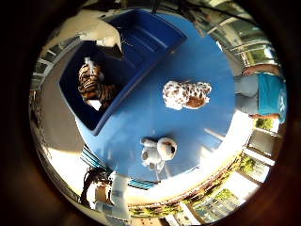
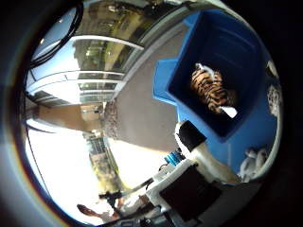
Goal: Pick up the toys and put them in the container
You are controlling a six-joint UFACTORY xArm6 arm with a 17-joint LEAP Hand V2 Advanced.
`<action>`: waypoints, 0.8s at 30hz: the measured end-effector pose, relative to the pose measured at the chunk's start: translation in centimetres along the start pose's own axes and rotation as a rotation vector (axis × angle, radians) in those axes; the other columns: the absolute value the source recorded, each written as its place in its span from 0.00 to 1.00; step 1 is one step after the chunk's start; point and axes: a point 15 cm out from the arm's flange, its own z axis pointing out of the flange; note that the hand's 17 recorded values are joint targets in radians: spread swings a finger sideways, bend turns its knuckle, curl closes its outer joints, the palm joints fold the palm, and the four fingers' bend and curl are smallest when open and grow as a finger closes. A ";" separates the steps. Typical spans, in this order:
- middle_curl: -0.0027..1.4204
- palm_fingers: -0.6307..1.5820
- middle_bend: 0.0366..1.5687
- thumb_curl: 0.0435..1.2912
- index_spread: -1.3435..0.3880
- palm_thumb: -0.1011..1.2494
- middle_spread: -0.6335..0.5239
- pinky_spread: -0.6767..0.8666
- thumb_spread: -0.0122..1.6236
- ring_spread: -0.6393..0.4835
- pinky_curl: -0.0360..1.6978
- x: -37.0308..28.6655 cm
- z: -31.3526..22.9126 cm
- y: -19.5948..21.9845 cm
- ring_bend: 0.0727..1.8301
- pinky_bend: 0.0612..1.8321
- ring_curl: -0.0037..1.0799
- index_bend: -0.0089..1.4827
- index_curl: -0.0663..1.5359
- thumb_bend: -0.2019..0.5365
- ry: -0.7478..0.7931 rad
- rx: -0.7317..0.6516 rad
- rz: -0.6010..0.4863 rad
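A blue container (image 1: 141,42) stands on a blue table (image 1: 202,61). A striped tiger toy (image 1: 94,85) lies inside it; the thumb side view shows the tiger (image 2: 210,87) in the container (image 2: 232,47) too. A spotted white plush toy (image 1: 186,94) lies on the table beside the container. A white and grey plush toy (image 1: 158,151) lies nearer the table's edge. My right hand (image 2: 194,165) is high above the table, near the container.
Grey floor (image 2: 133,104) lies beside the table. Beyond it are windows or glass doors (image 2: 90,61) with bright light. The table's edge (image 1: 188,184) runs past the white and grey toy.
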 end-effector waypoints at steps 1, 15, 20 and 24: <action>0.24 0.31 0.09 0.27 0.55 0.53 0.60 0.76 0.65 0.81 0.28 1.6 -0.5 -0.2 0.24 0.45 0.30 0.15 0.16 0.23 0.027 0.022 0.009; 0.24 0.34 0.09 0.26 0.62 0.55 0.54 0.72 0.64 0.78 0.22 16.1 2.2 1.0 0.22 0.34 0.29 0.13 0.20 0.23 0.291 -0.051 0.044; 0.24 0.35 0.09 0.25 0.63 0.56 0.54 0.72 0.64 0.77 0.21 19.4 5.6 0.2 0.21 0.34 0.29 0.12 0.21 0.23 0.358 -0.091 0.041; 0.23 0.36 0.09 0.25 0.64 0.56 0.54 0.73 0.64 0.78 0.20 20.9 7.7 -0.8 0.20 0.34 0.28 0.13 0.21 0.23 0.372 -0.079 0.044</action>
